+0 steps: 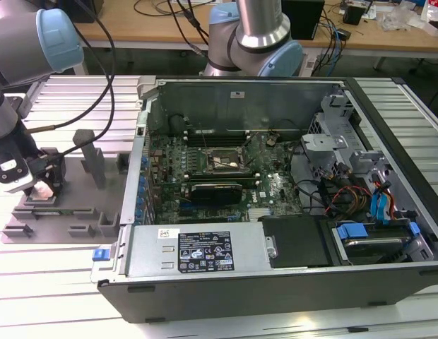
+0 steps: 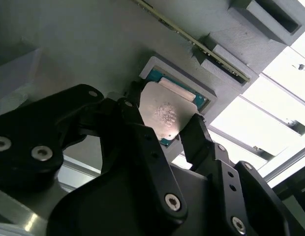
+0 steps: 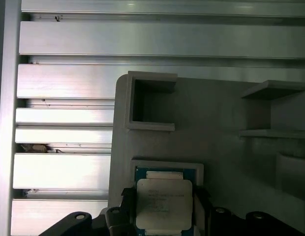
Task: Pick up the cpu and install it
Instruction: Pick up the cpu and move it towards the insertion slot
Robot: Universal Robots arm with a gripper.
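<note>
One cpu (image 2: 168,105), one claw (image 2: 165,115) with two black fingers (image 2: 142,132), one gray tray (image 2: 93,39) and one opened computer case (image 1: 275,296) are counted. The claw is seen drawn in narrow about the cpu, with one finger set against each of two opposite edges of the chip, so that the silvery top is left bare between them in both wrist views. The cpu (image 3: 164,201) is found in a shallow square pocket of the tray (image 3: 216,123); whether it has been raised off the pocket floor cannot be told. One deeper square pocket (image 3: 150,105) is seen near it. In the exterior view the claw (image 1: 42,185) is placed over the tray (image 1: 78,191) at the exterior view's left, on the slatted metal surface (image 1: 56,282). The motherboard socket (image 1: 222,159) is seen inside the case, well apart from the tray, with the case's side wall (image 1: 134,183) standing between them.
</note>
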